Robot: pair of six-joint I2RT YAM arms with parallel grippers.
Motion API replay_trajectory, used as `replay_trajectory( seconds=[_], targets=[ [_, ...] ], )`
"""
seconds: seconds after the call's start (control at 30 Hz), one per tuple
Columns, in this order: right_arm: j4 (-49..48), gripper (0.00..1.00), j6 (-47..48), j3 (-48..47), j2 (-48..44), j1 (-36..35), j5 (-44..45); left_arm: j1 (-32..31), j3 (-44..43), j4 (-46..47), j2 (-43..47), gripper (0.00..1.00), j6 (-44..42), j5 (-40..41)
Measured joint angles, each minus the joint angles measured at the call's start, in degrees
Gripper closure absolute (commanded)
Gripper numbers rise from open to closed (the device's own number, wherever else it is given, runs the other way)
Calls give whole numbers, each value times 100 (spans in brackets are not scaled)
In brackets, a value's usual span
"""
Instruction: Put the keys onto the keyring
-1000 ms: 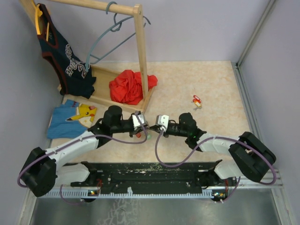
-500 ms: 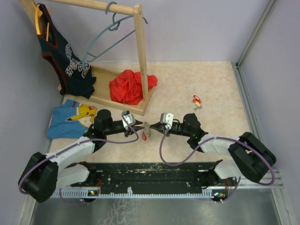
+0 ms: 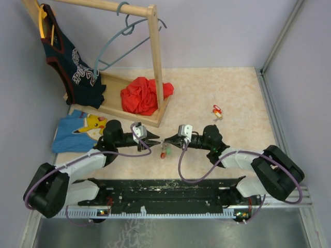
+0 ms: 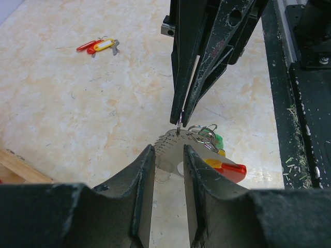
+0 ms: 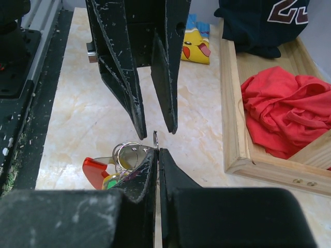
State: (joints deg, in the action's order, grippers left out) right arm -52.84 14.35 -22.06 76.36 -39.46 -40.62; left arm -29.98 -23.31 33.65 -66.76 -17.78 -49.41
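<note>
My right gripper (image 5: 157,151) is shut on the thin metal keyring (image 5: 155,138), which I see edge-on at its fingertips. From the ring hangs a bunch of keys (image 5: 109,168) with red, yellow and green tags, just above the table (image 3: 163,153). My left gripper (image 4: 169,150) is open and empty. It faces the right gripper (image 4: 179,118) from a short way to the left, with the silver key blade (image 4: 168,144) beyond its tips. Two loose keys (image 3: 217,111) with red and yellow tags lie further back on the right.
A wooden clothes rack (image 3: 155,62) with a grey-blue hanger (image 3: 116,44) and a dark jersey (image 3: 70,62) stands at the back left. A red cloth (image 3: 142,95) lies on its base. A blue Pikachu shirt (image 3: 77,129) lies at the left. The black rail (image 3: 165,188) runs along the near edge.
My left gripper has opened but is still close to the right gripper. The bunch of keys now hangs from the right gripper alone.
</note>
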Motion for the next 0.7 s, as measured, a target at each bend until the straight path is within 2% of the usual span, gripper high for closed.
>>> replay_trajectory(
  seconds=[0.47,0.7],
  targets=[
    [-177,100,-101,-11,216,0,-186,0,0,264,-221,66,151,-339],
    [-254,100,-155,-13,262,0,-282,0,0,387,-315,70,179,-417]
  ],
)
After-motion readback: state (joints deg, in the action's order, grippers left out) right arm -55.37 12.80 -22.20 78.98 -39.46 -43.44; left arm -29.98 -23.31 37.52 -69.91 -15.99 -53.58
